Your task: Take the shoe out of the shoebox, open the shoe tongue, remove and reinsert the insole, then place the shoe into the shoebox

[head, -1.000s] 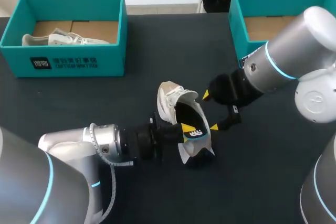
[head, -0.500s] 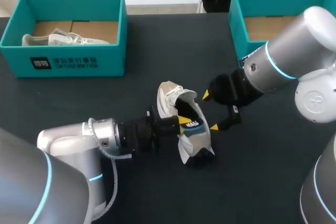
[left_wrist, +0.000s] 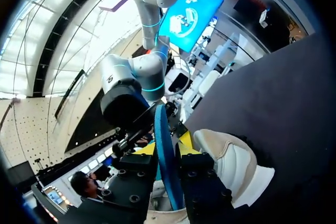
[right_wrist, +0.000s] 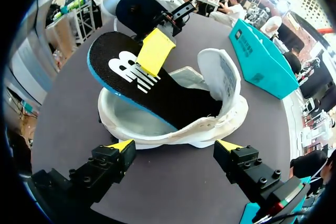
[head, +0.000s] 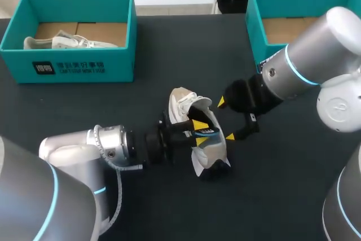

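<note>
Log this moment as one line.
left claw: shut on insole, one end raised out of shoe | right claw: open beside shoe | shoe: on table

We're looking at a robotics lab work cell here: two silver-grey robot arms, the left arm (head: 73, 150) and the right arm (head: 316, 60), come in over a dark desk (head: 169, 55). Teal shoeboxes stand at its far corners, the left shoebox (head: 67, 66) holding a white sneaker (head: 62, 42) on a cardboard floor, the right shoebox (head: 252, 26) showing bare cardboard.
</note>
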Controlling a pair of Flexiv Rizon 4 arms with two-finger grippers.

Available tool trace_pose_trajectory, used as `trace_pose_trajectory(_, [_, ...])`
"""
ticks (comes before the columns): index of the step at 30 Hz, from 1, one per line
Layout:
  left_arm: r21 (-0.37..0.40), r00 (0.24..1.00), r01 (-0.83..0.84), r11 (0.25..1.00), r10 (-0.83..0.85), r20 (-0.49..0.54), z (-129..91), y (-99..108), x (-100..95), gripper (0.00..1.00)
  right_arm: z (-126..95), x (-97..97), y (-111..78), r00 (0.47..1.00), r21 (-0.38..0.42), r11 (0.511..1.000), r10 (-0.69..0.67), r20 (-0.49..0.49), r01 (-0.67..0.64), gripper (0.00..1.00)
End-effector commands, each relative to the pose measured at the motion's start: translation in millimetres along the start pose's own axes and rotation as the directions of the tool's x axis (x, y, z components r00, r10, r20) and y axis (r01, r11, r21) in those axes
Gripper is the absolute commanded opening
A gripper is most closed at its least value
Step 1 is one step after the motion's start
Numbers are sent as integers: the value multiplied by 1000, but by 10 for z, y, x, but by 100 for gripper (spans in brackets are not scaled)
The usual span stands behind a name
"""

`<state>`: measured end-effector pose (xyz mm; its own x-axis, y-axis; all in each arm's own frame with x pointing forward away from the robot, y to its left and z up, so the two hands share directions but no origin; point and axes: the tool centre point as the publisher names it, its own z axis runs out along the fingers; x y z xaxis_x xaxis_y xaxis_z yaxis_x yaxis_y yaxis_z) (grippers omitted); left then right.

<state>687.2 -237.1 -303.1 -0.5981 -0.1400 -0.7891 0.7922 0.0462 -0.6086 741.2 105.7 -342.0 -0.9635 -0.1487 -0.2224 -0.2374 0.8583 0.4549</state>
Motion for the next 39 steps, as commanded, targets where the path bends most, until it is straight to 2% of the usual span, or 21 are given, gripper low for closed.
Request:
trace_pose_trajectory(1, [6,1000,-3,1000,3,1,2,-45,36,12,16,5,6,1000,1,1000,0,2,0,100])
trace_pose_trajectory(2, [10,1000,1,1000,-1,-6,13,-50,52,0,16,5,6,1000,1,1000,0,2,0,100])
trace_pose_trajectory(10, [0,998,-10,1000,10,-68,107,50,177,0,16,5,6,1000,1,1000,0,2,0,100])
trace_pose_trajectory(21, [-100,995,-53,994,44,-88,-26,420,101,0,16,5,6,1000,1,1000,0,2,0,100])
trace_pose_trajectory(28, [-90,997,-32,995,25,-77,-56,334,137,0,16,5,6,1000,1,1000,0,2,0,100])
trace_pose_trajectory(30, [-79,997,-31,996,25,-76,-40,276,142,21,16,5,6,1000,1,1000,0,2,0,100])
trace_pose_trajectory(31, [-73,997,-30,997,24,-76,-32,268,137,25,16,5,6,1000,1,1000,0,2,0,100])
trace_pose_trajectory(39, [-29,998,-39,999,38,-55,-18,72,49,29,16,5,6,1000,1,1000,0,2,0,100])
